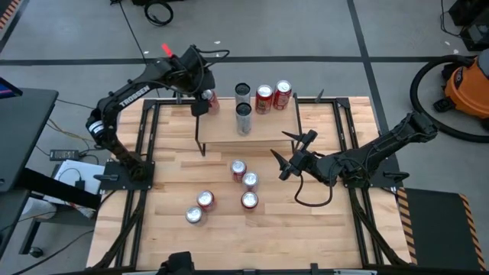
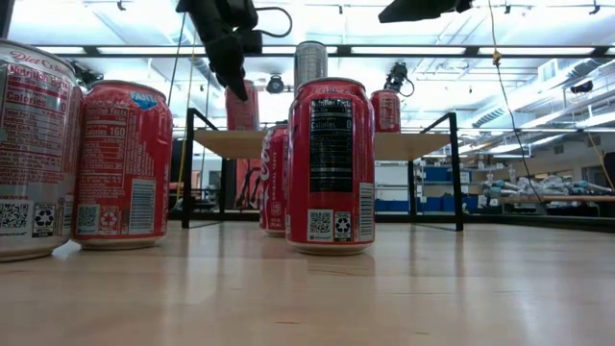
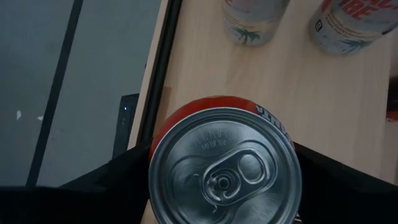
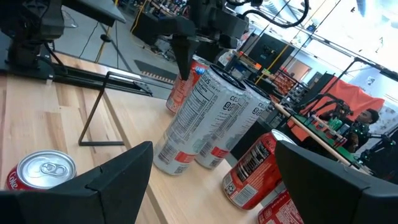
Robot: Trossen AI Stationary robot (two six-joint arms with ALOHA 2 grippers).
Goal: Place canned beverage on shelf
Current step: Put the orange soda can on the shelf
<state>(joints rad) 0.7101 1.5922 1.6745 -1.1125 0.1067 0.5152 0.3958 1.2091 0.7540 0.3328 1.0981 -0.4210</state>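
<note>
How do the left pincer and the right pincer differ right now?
The left pincer is over the shelf's left end; the right pincer hangs over the table in front of the shelf. The left pincer grips a red can standing on the shelf; the right pincer is open and empty. Both are dark and two-fingered.

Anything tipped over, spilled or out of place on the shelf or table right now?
Nothing stands out. The cans on the light wooden shelf stand upright, as do the five on the wooden table. The left gripper straddles an upright red can at the shelf's left end.
</note>
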